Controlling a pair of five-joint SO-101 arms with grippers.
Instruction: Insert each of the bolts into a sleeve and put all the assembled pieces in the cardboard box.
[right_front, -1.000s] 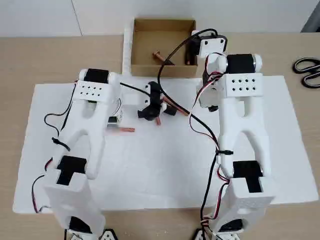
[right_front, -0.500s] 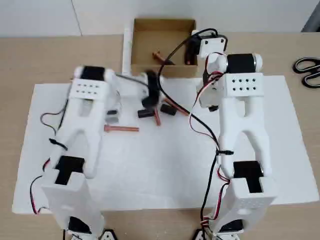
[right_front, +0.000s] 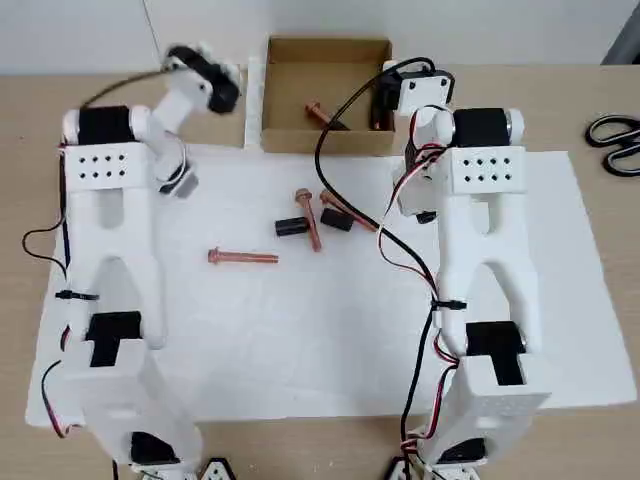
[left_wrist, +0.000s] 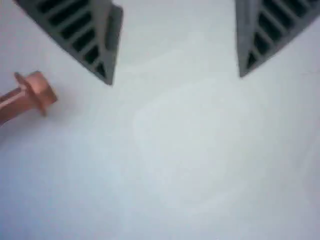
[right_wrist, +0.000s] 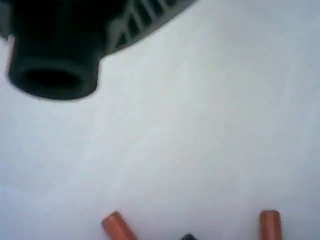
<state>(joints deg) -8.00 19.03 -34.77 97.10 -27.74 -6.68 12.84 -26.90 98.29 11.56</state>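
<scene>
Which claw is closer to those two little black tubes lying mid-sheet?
Right. The right gripper hangs just beside the two sleeves, under its own arm; the left gripper is farther off, over the sheet's back-left part.

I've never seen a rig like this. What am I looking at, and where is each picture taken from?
These are two white robot arms, left and right, at a table. One picture looks down from above; the other two come from a camera on each arm's wrist. On the white foam sheet lie copper-coloured metal bolts and short black tube sleeves. The brown cardboard box behind already holds some pieces. The left arm's jaws stand open and empty; the right arm's jaws hold a black sleeve.
</scene>
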